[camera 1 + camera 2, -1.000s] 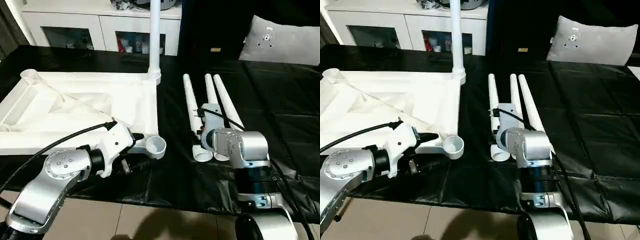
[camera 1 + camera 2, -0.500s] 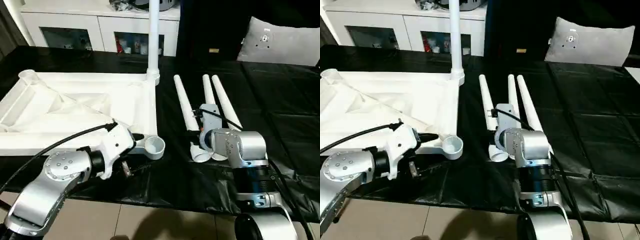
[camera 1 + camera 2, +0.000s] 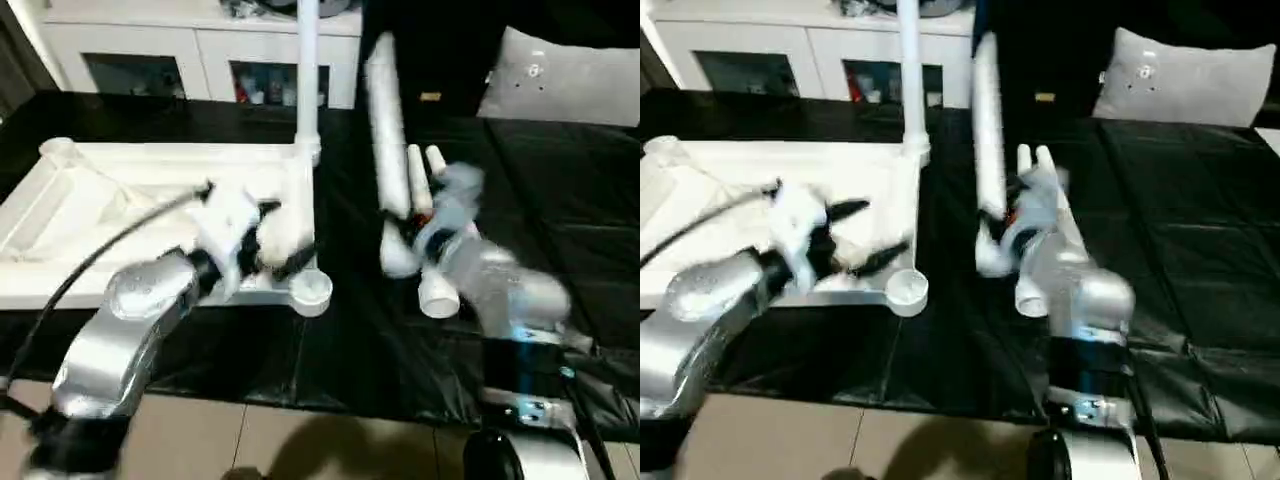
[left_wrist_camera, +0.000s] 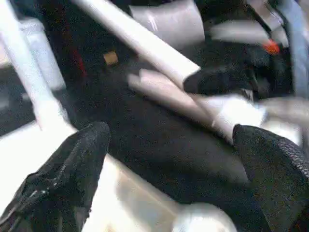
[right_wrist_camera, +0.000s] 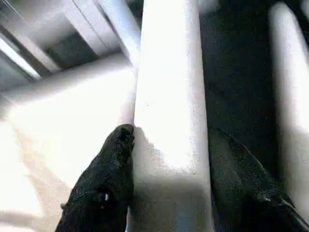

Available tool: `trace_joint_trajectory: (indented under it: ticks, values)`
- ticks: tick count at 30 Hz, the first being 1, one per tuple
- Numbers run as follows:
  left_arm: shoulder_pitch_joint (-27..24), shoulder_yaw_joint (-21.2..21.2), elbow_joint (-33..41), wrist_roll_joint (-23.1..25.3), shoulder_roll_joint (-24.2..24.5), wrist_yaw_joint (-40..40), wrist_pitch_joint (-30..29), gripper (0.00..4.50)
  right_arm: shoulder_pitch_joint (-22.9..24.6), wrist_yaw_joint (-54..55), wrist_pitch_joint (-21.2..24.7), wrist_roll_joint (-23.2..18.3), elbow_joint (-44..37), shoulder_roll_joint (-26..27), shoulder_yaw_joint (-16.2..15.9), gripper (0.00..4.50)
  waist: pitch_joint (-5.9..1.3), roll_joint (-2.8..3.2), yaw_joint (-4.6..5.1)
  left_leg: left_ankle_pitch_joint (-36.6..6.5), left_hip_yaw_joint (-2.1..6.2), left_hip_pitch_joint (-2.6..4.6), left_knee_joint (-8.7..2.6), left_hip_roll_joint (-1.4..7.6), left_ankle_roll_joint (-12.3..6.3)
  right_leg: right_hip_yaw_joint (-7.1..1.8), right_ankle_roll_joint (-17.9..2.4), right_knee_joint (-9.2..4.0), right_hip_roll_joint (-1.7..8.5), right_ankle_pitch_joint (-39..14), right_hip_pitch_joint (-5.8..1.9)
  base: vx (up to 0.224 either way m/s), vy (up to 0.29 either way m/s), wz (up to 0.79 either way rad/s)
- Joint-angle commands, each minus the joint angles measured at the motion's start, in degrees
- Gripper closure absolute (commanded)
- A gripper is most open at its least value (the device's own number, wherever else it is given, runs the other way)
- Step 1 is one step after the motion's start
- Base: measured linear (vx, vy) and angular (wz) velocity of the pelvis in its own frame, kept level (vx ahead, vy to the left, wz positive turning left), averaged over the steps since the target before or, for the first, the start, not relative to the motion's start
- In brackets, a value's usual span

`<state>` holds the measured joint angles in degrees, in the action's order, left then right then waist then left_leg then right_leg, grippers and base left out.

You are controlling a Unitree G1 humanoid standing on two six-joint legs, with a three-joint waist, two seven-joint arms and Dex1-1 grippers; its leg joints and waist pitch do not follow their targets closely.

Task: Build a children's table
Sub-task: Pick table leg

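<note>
right gripper [image 5: 166, 159] clamped around one white leg [image 3: 385, 140], black fingers [image 5: 108, 164] on both sides of the tube, leg lifted off the black work surface [image 3: 560, 200] and tilted partway up. two more legs [image 3: 425, 215] lie on the black cover just beside it. tabletop [image 3: 120, 210] lies underside up on the cover's left part, one leg already standing upright in its far corner socket [image 3: 306, 150]. left gripper [image 4: 169, 159] spread wide, grasping nothing, hovering above the tabletop's near corner socket [image 3: 310, 290].
</note>
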<state>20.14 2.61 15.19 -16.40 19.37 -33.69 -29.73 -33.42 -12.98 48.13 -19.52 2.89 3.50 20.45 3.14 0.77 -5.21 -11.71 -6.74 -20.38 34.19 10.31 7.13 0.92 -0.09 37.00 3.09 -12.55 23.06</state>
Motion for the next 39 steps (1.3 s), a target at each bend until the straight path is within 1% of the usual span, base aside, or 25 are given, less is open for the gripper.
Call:
trace_joint_trajectory:
  ticks: [1,2,3,4,5,6,7,9,10,11,12,14,16,18,21,22,24,28,32,33,34,35,36,38,39]
  values:
    - [3.24,-3.34,-0.58,-5.00,-2.75,2.17,-2.23,0.00,0.07,-5.06,-0.92,-7.94,-3.54,0.96,3.57,2.61,-3.95,0.48,-0.18,-2.32,-1.03,-0.38,-3.58,0.47,1.70,-1.74,-10.29,-3.62,2.53,5.58,-3.98,0.000,0.000,0.00]
    - [3.24,-3.34,-0.58,-5.00,-2.75,2.17,-2.23,0.00,0.07,-5.06,-0.92,-7.94,-3.54,0.96,3.57,2.61,-3.89,0.40,-0.10,-2.82,-1.22,-0.41,-3.49,0.36,1.44,-1.87,-10.68,-3.60,2.57,5.45,-4.01,0.000,0.000,0.00]
    - [5.83,-5.80,-1.38,-8.54,-5.68,4.27,-3.60,0.00,1.05,-9.19,-0.54,-12.51,-5.95,1.64,4.56,2.61,-3.90,0.32,-0.22,-2.79,-1.10,-0.43,-3.52,0.47,1.19,-1.74,-10.91,-3.83,2.61,4.55,-4.02,0.000,0.000,0.00]
    - [7.28,-7.12,-1.89,-10.51,-7.28,5.56,-4.31,0.00,1.70,-11.31,-0.18,-15.17,-7.35,2.00,4.95,2.61,-3.88,0.23,-0.41,-3.40,-1.13,-0.63,-3.42,0.34,0.88,-1.72,-11.39,-3.78,2.75,3.65,-4.26,0.000,0.000,0.00]
    - [7.67,-7.45,-2.04,-11.10,-7.68,5.84,-4.47,0.00,1.84,-11.75,0.08,-15.93,-7.75,2.13,5.08,2.61,-3.83,0.17,-0.38,-3.63,-1.08,-0.53,-3.44,0.56,0.23,-1.75,-11.64,-3.97,2.80,3.07,-4.04,0.000,0.000,0.00]
    - [8.60,-8.22,-2.41,-12.49,-8.62,6.48,-4.82,0.00,2.16,-12.76,0.69,-17.72,-8.69,2.43,5.37,2.62,-3.79,0.03,-0.27,-3.48,-1.08,-0.71,-3.55,0.39,0.00,-1.70,-11.50,-4.02,2.70,2.54,-4.25,0.000,0.000,0.00]
    - [9.96,-9.33,-2.96,-14.58,-10.00,7.23,-5.56,0.00,2.73,-14.26,1.66,-20.84,-10.14,2.79,5.58,2.62,-3.72,-0.74,-0.33,-3.19,-1.10,-0.79,-3.65,0.44,-0.31,-1.70,-10.91,-4.24,2.77,0.99,-4.36,0.000,0.000,0.00]
    - [11.58,-10.80,-3.90,-17.82,-11.72,7.89,-7.46,0.00,3.67,-16.54,2.18,-22.79,-11.63,2.73,4.52,2.62,-3.63,-0.39,-0.41,-3.18,-1.21,-0.70,-3.53,0.39,-0.38,-1.74,-10.44,-4.47,2.78,-1.20,-4.08,0.000,0.000,0.00]
    - [13.59,-12.46,-5.29,-21.43,-13.72,8.57,-9.93,0.00,4.93,-19.37,2.85,-24.78,-13.11,2.47,2.74,2.62,-3.58,-0.64,-0.54,-3.47,-1.34,-0.70,-3.50,0.28,-0.49,-1.74,-10.20,-4.54,2.72,-2.54,-4.07,0.000,0.000,0.00]
    - [14.02,-12.81,-5.63,-22.19,-14.15,8.72,-10.50,0.00,5.20,-19.96,2.94,-25.05,-13.37,2.39,2.28,2.62,-3.61,-0.51,-0.62,-3.60,-1.17,-0.65,-3.53,0.44,-0.55,-1.70,-10.11,-4.70,2.84,-3.57,-3.94,0.000,0.000,0.00]
    - [14.84,-13.32,-6.06,-23.53,-14.85,9.11,-11.69,0.00,5.28,-20.24,3.22,-25.93,-13.37,2.46,2.05,2.62,-3.58,-0.86,-0.52,-3.60,-1.21,-0.68,-3.62,0.42,-0.59,-1.67,-9.97,-4.79,2.75,-4.07,-3.91,0.000,0.000,0.00]
    - [15.24,-13.60,-6.22,-24.43,-15.20,9.56,-12.72,0.00,5.35,-20.40,3.44,-26.01,-13.39,2.38,1.62,2.62,-3.48,-0.76,-0.61,-3.52,-1.11,-0.76,-3.74,0.52,-0.22,-1.64,-9.29,-4.94,2.91,-5.84,-3.81,0.000,0.000,0.00]
    - [15.63,-13.98,-6.06,-25.30,-15.46,10.07,-13.65,0.00,5.84,-20.82,3.73,-26.61,-13.69,1.86,0.93,2.62,-3.42,-1.11,-0.67,-3.43,-1.19,-0.77,-3.79,0.48,-0.06,-1.70,-8.14,-5.16,2.93,-7.70,-3.72,0.000,0.000,0.00]
    - [15.72,-14.02,-6.03,-25.78,-15.55,10.26,-13.77,0.00,5.93,-20.83,3.77,-26.70,-13.70,1.72,0.67,2.62,-3.48,-0.96,-0.78,-3.18,-1.15,-0.78,-3.80,0.54,0.12,-1.72,-7.48,-5.18,2.98,-8.14,-3.67,0.000,0.000,0.00]
    - [16.18,-14.20,-5.96,-27.08,-16.52,11.33,-14.00,0.00,6.31,-21.30,3.79,-26.96,-13.60,1.05,-0.33,2.62,-3.65,-0.95,-1.00,-1.58,-1.08,-0.82,-3.74,0.62,0.15,-1.65,-7.61,-4.91,2.92,-4.87,-3.74,0.000,0.000,0.00]
    - [16.66,-14.55,-5.81,-28.22,-17.27,12.18,-14.74,0.00,6.76,-21.76,3.61,-27.48,-13.77,0.53,-1.15,2.62,-3.71,-1.44,-1.10,-0.58,-1.14,-0.87,-3.73,0.60,-0.21,-1.63,-7.75,-4.67,2.85,-2.89,-3.84,0.000,0.000,0.00]
    - [17.05,-14.69,-5.83,-28.86,-17.64,12.73,-15.25,0.00,7.08,-22.16,3.35,-27.58,-13.84,0.10,-1.97,2.62,-3.76,-1.19,-1.35,0.20,-1.14,-0.87,-3.60,0.61,-0.32,-1.57,-8.28,-4.57,2.89,-0.98,-3.80,0.000,0.000,0.00]
    - [17.24,-13.71,-5.74,-28.19,-17.66,12.92,-15.01,0.00,7.73,-22.60,0.64,-23.37,-14.04,-1.59,-6.11,2.62,-3.98,-1.21,-1.39,2.20,-1.12,-0.95,-3.45,0.65,-0.66,-1.43,-8.67,-4.22,2.82,3.18,-4.01,0.000,0.000,0.00]
    - [17.09,-12.27,-5.65,-26.32,-18.04,13.68,-13.39,0.00,8.31,-22.83,-3.01,-18.69,-14.38,-2.42,-10.12,2.62,-3.95,-1.38,-1.46,2.27,-1.14,-1.06,-3.45,0.67,-0.87,-1.45,-8.68,-4.24,2.95,3.85,-4.12,0.000,0.000,0.00]
    - [17.00,-10.53,-5.94,-23.16,-17.95,14.57,-11.27,0.00,8.68,-22.32,-8.14,-12.95,-13.83,-3.37,-14.22,2.62,-3.92,-1.39,-1.51,2.20,-1.12,-1.10,-3.46,0.74,-0.71,-1.41,-8.23,-4.29,3.01,3.35,-4.14,0.000,0.000,0.00]
    - [16.93,-8.95,-6.39,-20.27,-17.78,15.46,-9.37,0.18,8.92,-21.94,-12.20,-9.21,-13.10,-3.62,-16.83,2.62,-3.82,-1.42,-1.46,1.64,-1.15,-1.15,-3.48,0.90,-0.37,-1.45,-7.06,-4.53,3.12,2.15,-4.00,0.000,0.000,0.00]
    - [16.93,-7.95,-7.19,-18.00,-18.35,17.07,-7.49,0.18,9.20,-21.81,-17.33,-5.58,-12.08,-3.57,-19.33,2.62,-3.80,-1.30,-1.52,0.81,-1.11,-1.11,-3.54,0.89,-0.19,-1.50,-6.43,-4.61,3.26,0.80,-4.00,0.000,0.000,0.00]
    - [16.93,-7.81,-7.39,-17.59,-18.57,17.51,-7.08,0.29,9.26,-21.80,-18.65,-4.78,-11.80,-3.51,-19.86,2.62,-3.78,-1.35,-1.50,0.33,-1.10,-1.13,-3.53,0.97,0.03,-1.54,-6.28,-4.67,3.37,0.15,-3.92,0.000,0.000,0.00]
    - [16.87,-5.87,-9.50,-12.56,-20.20,21.51,-2.52,0.47,9.12,-19.85,-29.78,1.86,-7.76,-2.87,-23.26,2.62,-3.79,-1.26,-1.47,-0.56,-1.05,-1.16,-3.59,1.01,0.21,-1.56,-6.36,-4.68,3.44,-0.68,-3.92,0.000,0.000,0.00]
    - [16.58,-3.51,-10.70,-7.92,-20.74,23.69,1.55,0.47,8.78,-17.75,-35.11,4.91,-5.08,-1.91,-24.00,2.62,-3.75,-1.70,-1.34,-0.94,-1.11,-1.26,-3.59,0.97,0.16,-1.52,-6.10,-4.96,3.46,-1.24,-3.87,0.000,0.000,0.00]
